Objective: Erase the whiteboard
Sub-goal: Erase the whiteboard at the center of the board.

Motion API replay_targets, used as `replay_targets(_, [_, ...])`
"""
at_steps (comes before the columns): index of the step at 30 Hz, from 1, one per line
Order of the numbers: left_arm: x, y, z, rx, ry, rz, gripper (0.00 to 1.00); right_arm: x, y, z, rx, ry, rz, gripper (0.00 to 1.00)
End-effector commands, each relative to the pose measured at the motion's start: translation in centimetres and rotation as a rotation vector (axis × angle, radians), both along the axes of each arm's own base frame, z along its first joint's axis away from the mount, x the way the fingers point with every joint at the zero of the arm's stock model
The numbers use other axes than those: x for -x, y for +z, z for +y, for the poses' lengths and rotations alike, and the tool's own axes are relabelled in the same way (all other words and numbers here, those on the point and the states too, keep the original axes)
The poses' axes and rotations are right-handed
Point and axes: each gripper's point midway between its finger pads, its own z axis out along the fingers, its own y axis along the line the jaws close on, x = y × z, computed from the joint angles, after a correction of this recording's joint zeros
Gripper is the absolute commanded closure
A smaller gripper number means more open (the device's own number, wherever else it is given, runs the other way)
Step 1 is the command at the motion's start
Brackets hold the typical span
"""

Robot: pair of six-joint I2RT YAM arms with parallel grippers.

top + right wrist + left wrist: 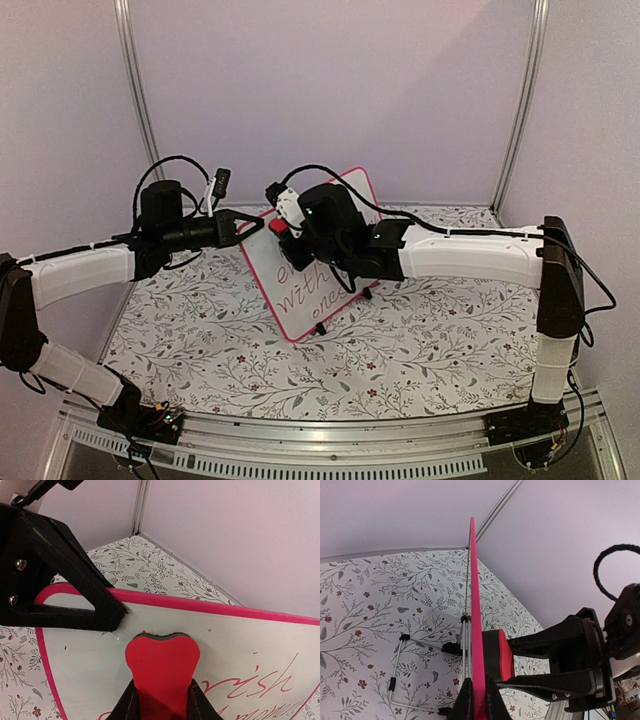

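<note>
Bolted at the near edge, the left arm and right arm reach inward over a table covered in a floral print, meeting at the whiteboard, which stands near the middle of the table, propped up and leaning back, its pink frame angled towards the right arm. The left gripper is clenched on the board's upper left edge, one finger on each side of the thin frame, and steadies it. The right gripper is clamped around a small red eraser, whose pad lies flat against the white face just below the top edge, near the corner the other arm is holding. Handwritten words cover the face below and to the side of the eraser, while the patch right around it looks bare.

Wiping appears to be under way, with most of the writing yet to go. The next stroke calls for the eraser to be drawn down and across those lines, pressed firmly enough to lift the ink but not so hard that the board twists out of the left arm's pinch or tips backwards.
</note>
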Motion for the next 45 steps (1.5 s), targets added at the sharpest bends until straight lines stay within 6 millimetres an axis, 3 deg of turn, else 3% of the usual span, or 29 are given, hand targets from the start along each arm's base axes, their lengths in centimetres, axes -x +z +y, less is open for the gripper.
replay_targets(1, [2.2,0.0,-1.8,0.038,-0.119,0.038,1.0,-0.5,1.2,0.7,-0.024,-0.015,-0.024,0.73])
replay_targets(6, [2.2,0.0,-1.8,0.038,-0.119,0.037,1.0,-0.6,1.5,0.9,-0.026,-0.014,-0.031,0.73])
replay_targets(16, [2.2,0.2,-1.7,0.04,-0.118,0.034,1.0,0.2,-2.8,0.2,0.03,-0.004,0.044,0.74])
replay_targets(45, [2.2,0.1,-1.8,0.039,-0.118,0.037,1.0,1.1,-7.0,-2.7,0.112,-0.053,0.106,0.74])
